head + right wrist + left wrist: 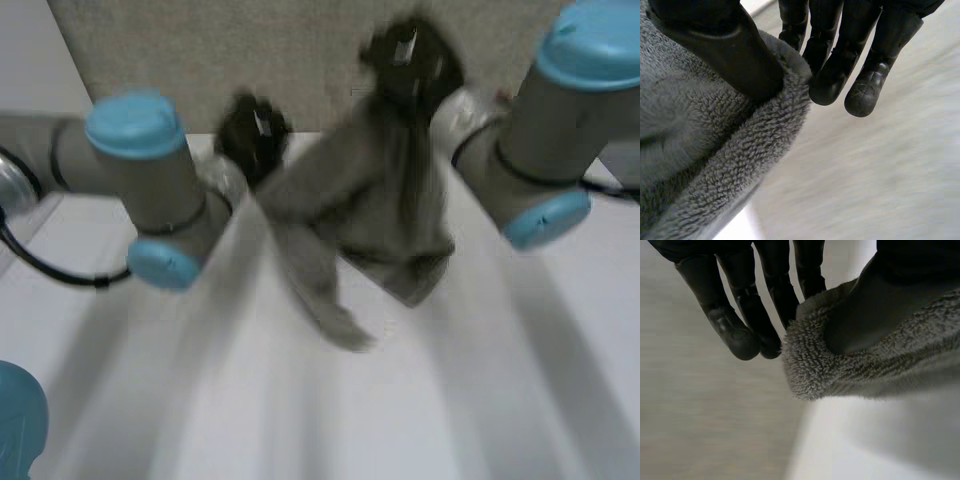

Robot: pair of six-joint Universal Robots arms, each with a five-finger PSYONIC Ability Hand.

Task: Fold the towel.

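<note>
A grey fluffy towel [370, 215] hangs in the air above the white table [420, 400], stretched between both hands. My left hand [252, 135] pinches one top corner of the towel [850, 365] between its thumb and fingers [742, 340]. My right hand [410, 60] is higher and pinches the other top corner of the towel [705, 150] between thumb and fingers [862, 92]. The towel's lower part droops in loose folds, and whether its tip touches the table I cannot tell.
A beige panel [250, 40] stands behind the table. Both arms reach in from the sides, with light-blue caps [135, 125] near the towel.
</note>
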